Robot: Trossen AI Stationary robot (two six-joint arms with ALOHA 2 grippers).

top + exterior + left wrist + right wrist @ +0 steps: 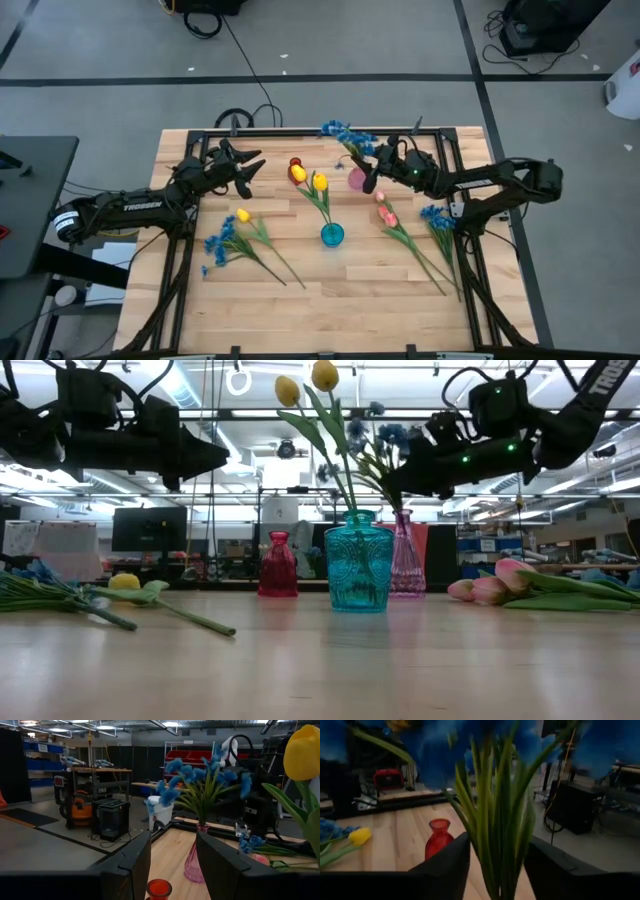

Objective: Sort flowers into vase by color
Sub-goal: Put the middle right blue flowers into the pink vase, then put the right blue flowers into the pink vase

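A blue sprig stands with its stems in the pink glass vase. My right gripper is open above that vase, with the green stems between its fingers. Two yellow tulips stand in the teal vase. The red vase holds no flower. My left gripper hovers open, left of the red vase, holding nothing. My right gripper has its open fingers on either side of the blue sprig's stems, coming level from the table's right side, just above the pink vase's mouth. I cannot tell whether the fingers touch the outer leaves.
A yellow tulip and blue sprigs lie on the table's left part. Pink tulips and a blue sprig lie on the right. There is bare wood along the near edge.
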